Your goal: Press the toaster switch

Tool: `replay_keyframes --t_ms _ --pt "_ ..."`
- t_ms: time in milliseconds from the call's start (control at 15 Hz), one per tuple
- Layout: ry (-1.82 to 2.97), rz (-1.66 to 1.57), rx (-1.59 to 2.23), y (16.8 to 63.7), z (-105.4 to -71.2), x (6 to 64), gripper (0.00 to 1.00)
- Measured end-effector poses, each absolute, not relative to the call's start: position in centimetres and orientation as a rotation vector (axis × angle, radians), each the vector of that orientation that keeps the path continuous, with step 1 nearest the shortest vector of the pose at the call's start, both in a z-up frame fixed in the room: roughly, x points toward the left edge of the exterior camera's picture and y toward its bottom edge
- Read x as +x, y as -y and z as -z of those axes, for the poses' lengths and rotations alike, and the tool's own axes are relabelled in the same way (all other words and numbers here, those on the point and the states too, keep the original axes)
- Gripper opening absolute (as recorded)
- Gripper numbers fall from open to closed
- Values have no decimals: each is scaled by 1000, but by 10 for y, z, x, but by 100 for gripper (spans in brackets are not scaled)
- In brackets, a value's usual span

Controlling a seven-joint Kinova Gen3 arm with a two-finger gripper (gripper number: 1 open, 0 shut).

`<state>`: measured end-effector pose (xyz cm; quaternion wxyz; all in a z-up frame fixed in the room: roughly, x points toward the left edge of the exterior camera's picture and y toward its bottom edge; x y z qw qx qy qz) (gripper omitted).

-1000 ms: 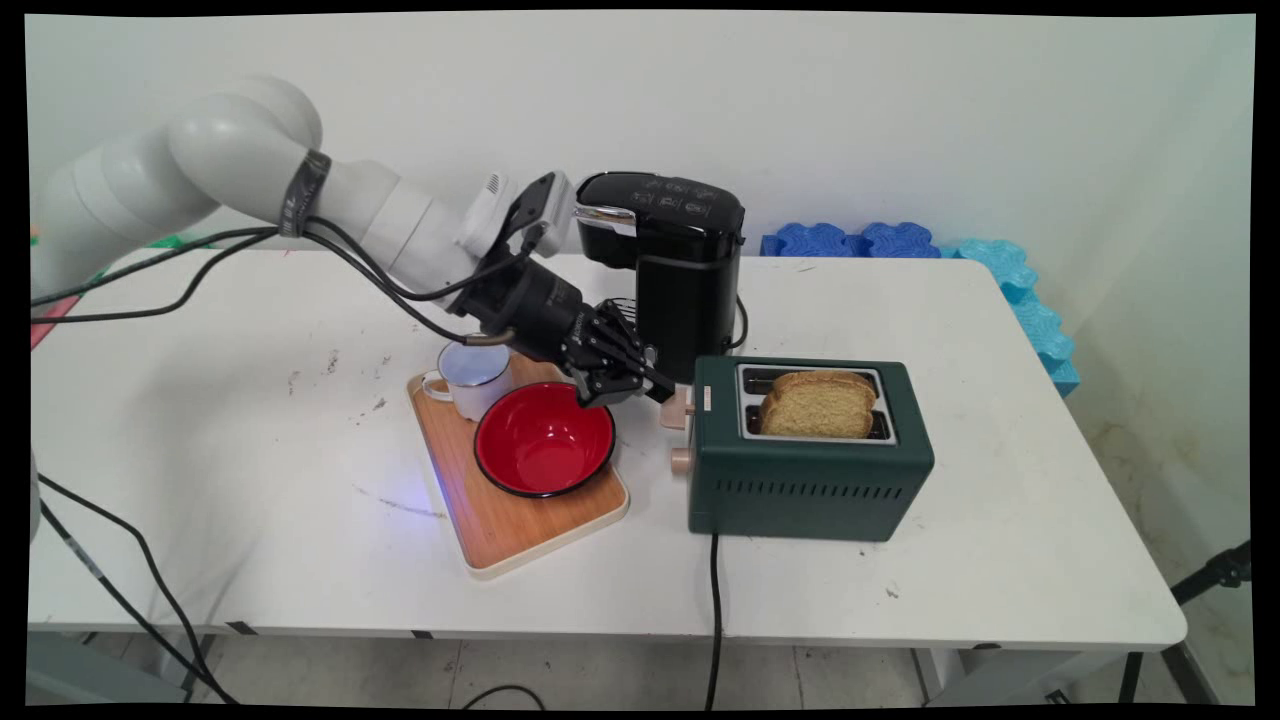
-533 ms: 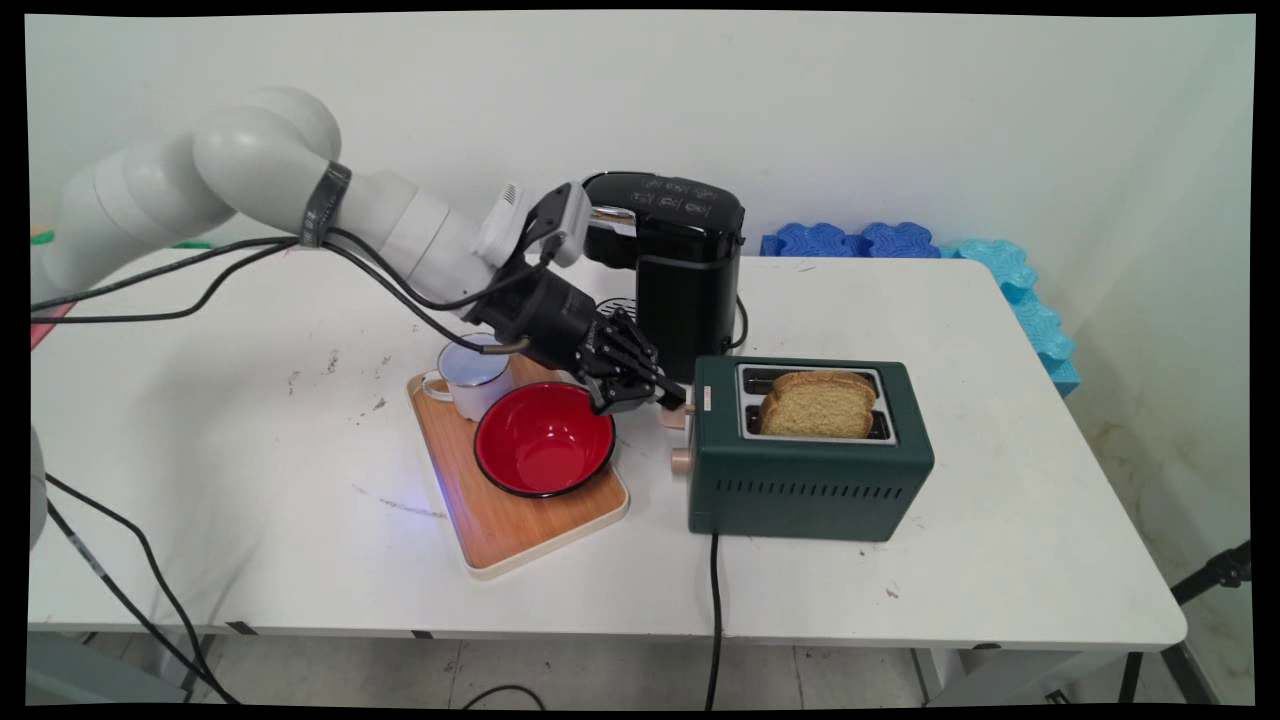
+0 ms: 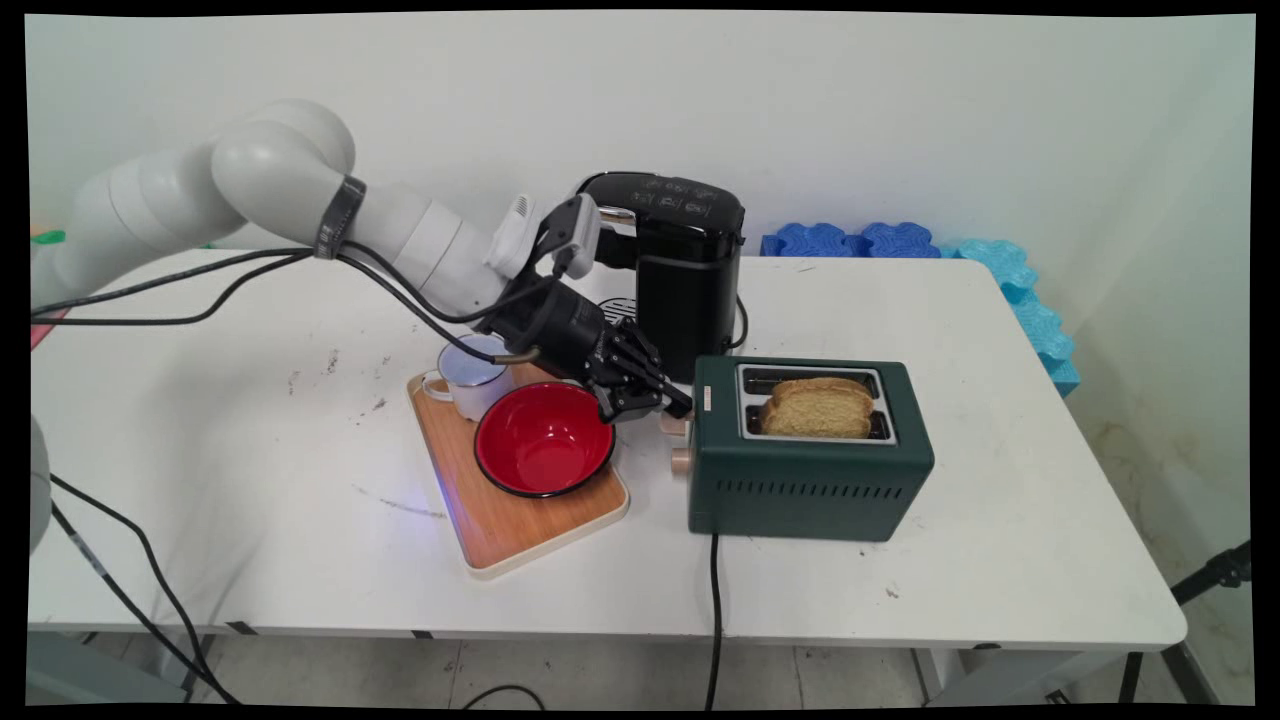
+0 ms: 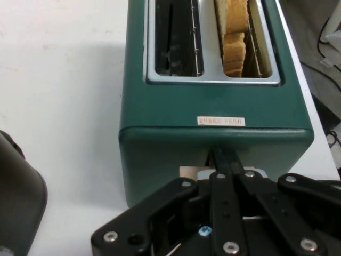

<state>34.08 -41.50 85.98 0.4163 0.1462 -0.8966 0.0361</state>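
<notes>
Pressing against the toaster's end, the gripper has its fingers drawn together on the beige lever there. The toaster is dark green with a metal top (a small label sits near the lever end) and stands right of a wooden tray. Bread sits in one slot, the other bare. Behind stands a black coffee maker.

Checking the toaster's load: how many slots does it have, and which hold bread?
2 slots in the green toaster. In the hand view, the left slot is empty; the right slot holds bread.
</notes>
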Motion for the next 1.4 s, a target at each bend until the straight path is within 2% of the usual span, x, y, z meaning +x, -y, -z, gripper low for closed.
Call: replay_keyframes --t_ms 1400 --pt "2268 -100 374 412 -832 346 0"
